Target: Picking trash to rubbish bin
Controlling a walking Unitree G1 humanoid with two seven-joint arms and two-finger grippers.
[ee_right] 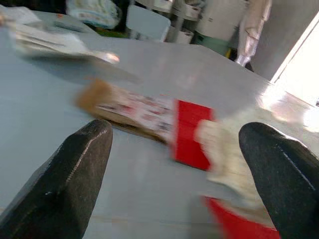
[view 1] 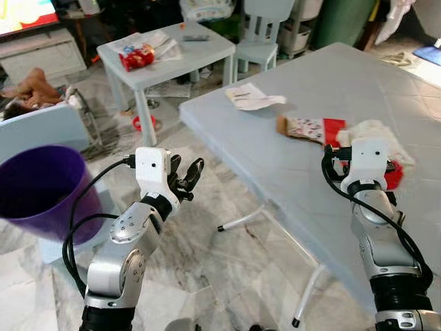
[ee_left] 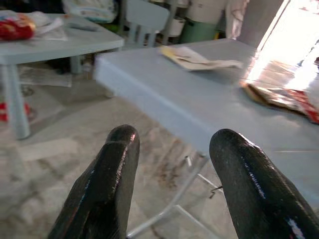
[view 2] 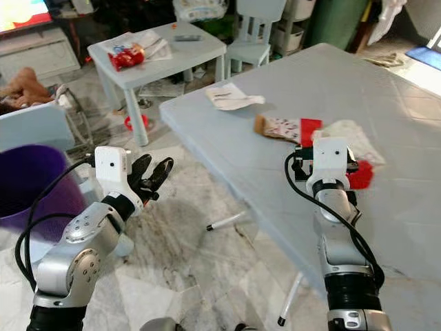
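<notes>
— Jaws, both arms: state?
— Both spread wide, holding nothing. Left gripper (view 1: pixel 185 181) hangs over the floor, off the near-left corner of the large counter (view 1: pixel 324 131). Right gripper (ee_right: pixel 174 164) sits low over the counter near its middle, just short of the trash; its fingers (ee_right: pixel 75 174) bracket the red and white items in the right wrist view.

— Largest items first, please.
— Item 1: large counter, pale blue-grey, folding legs, on a marbled floor (view 1: pixel 227 276).
Item 2: purple rubbish bin (view 1: pixel 38 189), open top, on a pale blue child's chair well off the counter's left edge, beside the left arm.
Item 3: small counter (view 1: pixel 165 58), pale, beyond the large counter's far-left corner, with a light child's chair (view 1: pixel 258 34) beside it.

— And the trash?
— Item 4: flat printed carton (view 1: pixel 306 128), brown end and red end, lying mid-counter, just ahead of the right gripper.
Item 5: crumpled white tissue (view 1: pixel 375 134), touching the carton's red end.
Item 6: white paper sheet (view 1: pixel 249 97), near the large counter's far-left corner, apart from the carton.
Item 7: red scrap (view 2: pixel 360 175), partly hidden behind the right wrist; kind cannot be told.
Item 8: red packet (view 1: pixel 136 56) with papers, on the small counter.
</notes>
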